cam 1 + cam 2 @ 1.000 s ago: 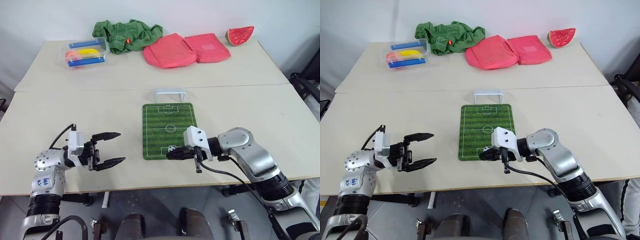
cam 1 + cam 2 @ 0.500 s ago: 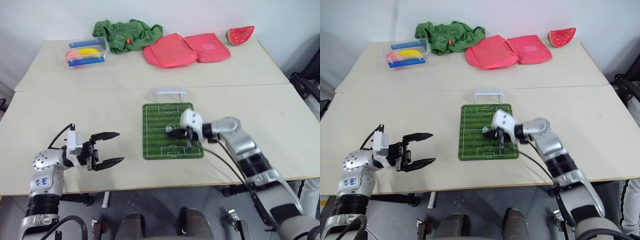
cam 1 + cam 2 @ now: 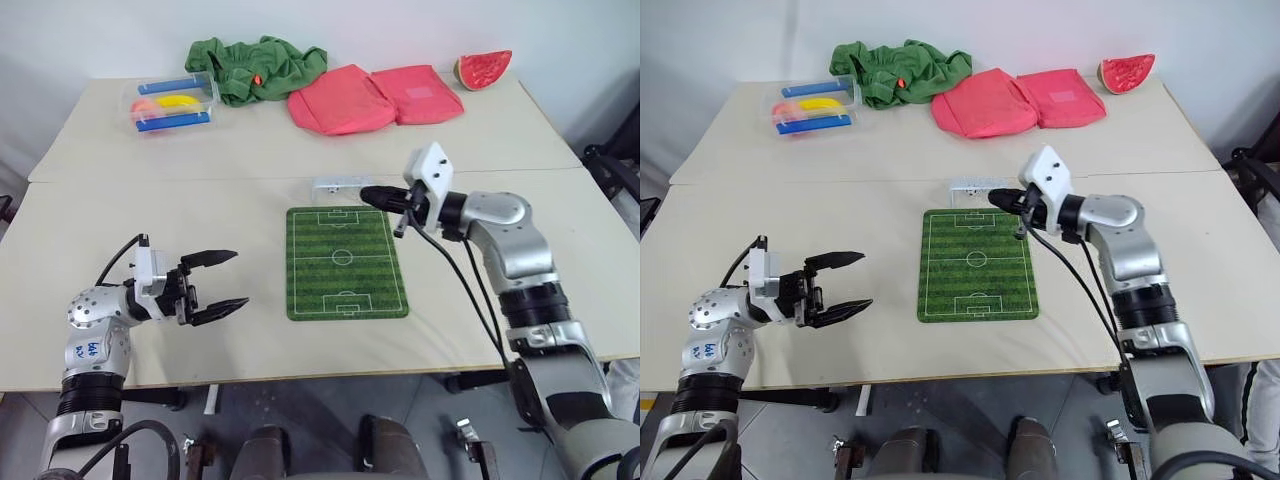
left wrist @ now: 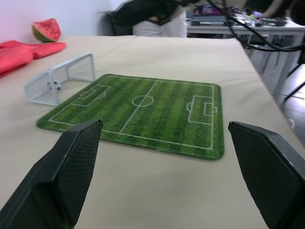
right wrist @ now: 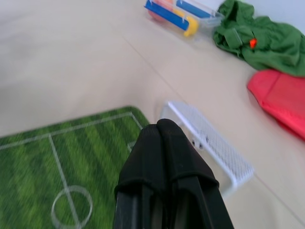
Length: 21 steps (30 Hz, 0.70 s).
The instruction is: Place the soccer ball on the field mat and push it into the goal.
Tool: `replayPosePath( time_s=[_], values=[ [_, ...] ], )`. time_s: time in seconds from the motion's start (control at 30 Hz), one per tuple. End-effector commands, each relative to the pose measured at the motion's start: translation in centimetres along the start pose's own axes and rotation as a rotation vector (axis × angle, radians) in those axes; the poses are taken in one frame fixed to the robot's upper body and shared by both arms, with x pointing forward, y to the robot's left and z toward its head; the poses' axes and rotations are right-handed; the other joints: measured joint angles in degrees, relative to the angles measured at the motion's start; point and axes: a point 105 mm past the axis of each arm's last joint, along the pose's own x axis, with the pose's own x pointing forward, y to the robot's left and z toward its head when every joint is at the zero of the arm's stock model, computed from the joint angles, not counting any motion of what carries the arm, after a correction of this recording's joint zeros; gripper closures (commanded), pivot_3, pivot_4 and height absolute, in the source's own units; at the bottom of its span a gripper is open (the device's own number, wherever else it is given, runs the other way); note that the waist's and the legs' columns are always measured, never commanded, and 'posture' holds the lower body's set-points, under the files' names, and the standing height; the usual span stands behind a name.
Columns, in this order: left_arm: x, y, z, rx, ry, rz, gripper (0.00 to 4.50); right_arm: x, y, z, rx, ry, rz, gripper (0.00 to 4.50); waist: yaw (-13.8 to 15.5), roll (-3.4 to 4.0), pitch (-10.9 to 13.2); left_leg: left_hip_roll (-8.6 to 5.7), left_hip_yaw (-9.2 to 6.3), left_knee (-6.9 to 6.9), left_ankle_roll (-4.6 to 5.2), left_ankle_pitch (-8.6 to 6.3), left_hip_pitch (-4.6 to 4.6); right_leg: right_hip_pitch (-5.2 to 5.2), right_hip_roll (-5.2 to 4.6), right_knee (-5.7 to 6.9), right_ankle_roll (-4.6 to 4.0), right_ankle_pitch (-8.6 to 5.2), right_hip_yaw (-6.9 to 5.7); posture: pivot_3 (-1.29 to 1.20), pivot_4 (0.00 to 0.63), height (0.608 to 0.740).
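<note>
Fingers of the left gripper (image 3: 222, 284) stand wide apart and empty, nearest the robot, low over the table (image 3: 120, 230) well to the left of the field mat (image 3: 344, 262). That arm is out of the play; through its wrist view the mat runs lengthwise across toward the goal (image 4: 61, 78) on the left.

Farther on, the mat lies flat with its long axis pointing away from the robot, its far short edge just short of the goal (image 3: 340, 186). No ball sits on the green.

At that far end, the right gripper (image 3: 374, 195) hangs with its fingers pressed together and nothing between them, tips just beside the goal's right end and aimed leftward across its mouth.

Soccer ball (image 4: 54, 86): a tiny black-and-white sphere lies inside the goal, against the netting; the right wrist view also has a small pale shape (image 5: 197, 142) behind the mesh. It lies just ahead of the right fingertips, toward the goal, so the push looks finished, and the right arm is far the nearer should it need another nudge.

Beyond, on the second table, lie a plastic box, green and red cloths and a watermelon slice.
</note>
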Motion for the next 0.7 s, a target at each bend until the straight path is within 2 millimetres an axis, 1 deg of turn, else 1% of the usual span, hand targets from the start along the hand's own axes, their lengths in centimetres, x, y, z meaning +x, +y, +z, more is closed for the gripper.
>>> replayPosePath(
  time_s=[0.03, 0.13, 0.17, 0.23, 0.3, 0.33, 0.4, 0.43, 0.53, 0.6, 0.67, 0.7],
  values=[
    [-0.8, 2.1, 0.8, -0.017, -0.025, 0.149, 0.0, -2.4, 0.7, 0.2, -0.013, -0.027, 0.069, 3.92, 0.0, 0.0, 0.0, 0.0, 0.0, 0.0, 0.0, 0.0, 0.0, 0.0, 0.0, 0.0, 0.0, 0.0, 0.0, 0.0, 0.15, 0.74],
    [-2.4, 3.6, 1.4, -0.016, -0.059, 0.297, 0.0, -5.2, 0.6, -2.9, 0.006, 0.054, 0.1, 2.97, 0.0, -0.01, 0.0, 0.0, 0.02, 0.0, 0.01, -0.01, 0.0, 0.0, 0.0, -0.02, 0.0, 0.0, 0.01, 0.0, 0.15, 0.74],
    [-2.9, 3.8, 1.4, -0.02, -0.057, 0.327, 0.0, -5.9, 0.6, -3.6, 0.016, 0.073, 0.108, 2.6, 0.0, -0.02, 0.0, 0.0, 0.04, 0.0, 0.01, -0.01, 0.0, 0.01, 0.0, -0.03, 0.0, 0.0, 0.02, 0.0, 0.15, 0.74],
    [-3.5, 4.0, 1.4, -0.025, -0.054, 0.357, 0.0, -6.8, 0.6, -4.5, 0.053, 0.099, 0.132, 1.88, 0.0, -0.02, 0.0, 0.0, 0.05, 0.0, 0.02, -0.01, 0.01, 0.0, 0.0, -0.03, 0.0, 0.0, 0.02, 0.0, 0.15, 0.74],
    [-5.0, 4.2, 1.4, -0.045, -0.042, 0.445, 0.0, -8.8, 0.4, -6.0, 0.074, 0.125, 0.14, 1.21, -0.3, -0.01, 0.0, 0.02, 0.11, -0.01, 0.02, -0.01, 0.07, 0.01, 0.0, -0.03, 0.0, 0.0, 0.05, 0.0, 0.15, 0.74],
    [-5.9, 4.0, 2.1, -0.046, -0.083, 0.468, 0.0, -9.8, 0.5, -6.5, 0.107, 0.116, 0.151, 0.88, -0.4, -0.02, 0.0, 0.02, 0.12, -0.02, 0.02, -0.01, 0.09, 0.01, 0.0, -0.03, 0.0, 0.0, 0.06, 0.0, 0.15, 0.74],
    [-6.8, 3.6, 2.7, -0.062, -0.121, 0.484, 0.0, -11.0, 0.3, -7.1, 0.133, 0.103, 0.149, 0.16, -0.3, -0.03, 0.0, 0.05, 0.14, -0.06, 0.02, -0.01, 0.1, 0.01, 0.0, -0.06, 0.0, 0.0, 0.05, 0.0, 0.15, 0.74],
    [-7.2, 3.2, 2.5, -0.081, -0.102, 0.478, 0.0, -11.5, 0.1, -7.5, 0.138, 0.106, 0.142, 0.07, -0.2, -0.03, 0.0, 0.05, 0.14, -0.06, 0.02, -0.01, 0.09, 0.01, 0.0, -0.06, 0.0, 0.0, 0.05, 0.0, 0.15, 0.74],
    [-8.1, 1.9, 1.9, -0.104, -0.04, 0.462, 0.0, -12.8, -0.4, -8.2, 0.156, 0.112, 0.11, 0.07, -0.1, -0.02, 0.0, 0.07, 0.15, -0.03, 0.01, -0.01, 0.09, 0.02, 0.02, -0.06, 0.0, 0.0, 0.06, 0.0, 0.15, 0.74],
    [-9.1, 0.9, 1.8, -0.13, -0.01, 0.449, 0.0, -13.9, -0.9, -8.2, 0.186, 0.082, 0.081, 0.07, -0.1, -0.01, 0.0, 0.08, 0.17, 0.06, 0.01, -0.01, 0.09, 0.03, 0.02, -0.05, 0.0, 0.0, 0.07, 0.0, 0.15, 0.74],
    [-9.8, 0.8, 1.7, -0.154, 0.018, 0.458, 0.0, -14.5, -1.3, -8.4, 0.182, 0.102, 0.067, 0.07, 0.0, -0.01, 0.0, 0.09, 0.18, 0.08, 0.01, -0.02, 0.1, 0.05, 0.02, -0.05, 0.0, 0.0, 0.09, 0.0, 0.15, 0.74],
    [-10.3, 1.2, 1.8, -0.131, 0.037, 0.482, 0.0, -14.7, -1.8, -8.5, 0.175, 0.118, 0.031, 0.07, 0.1, -0.01, 0.0, 0.11, 0.18, 0.1, 0.01, -0.02, 0.1, 0.05, 0.03, -0.02, 0.0, 0.0, 0.09, 0.0, 0.15, 0.74]
  ],
)
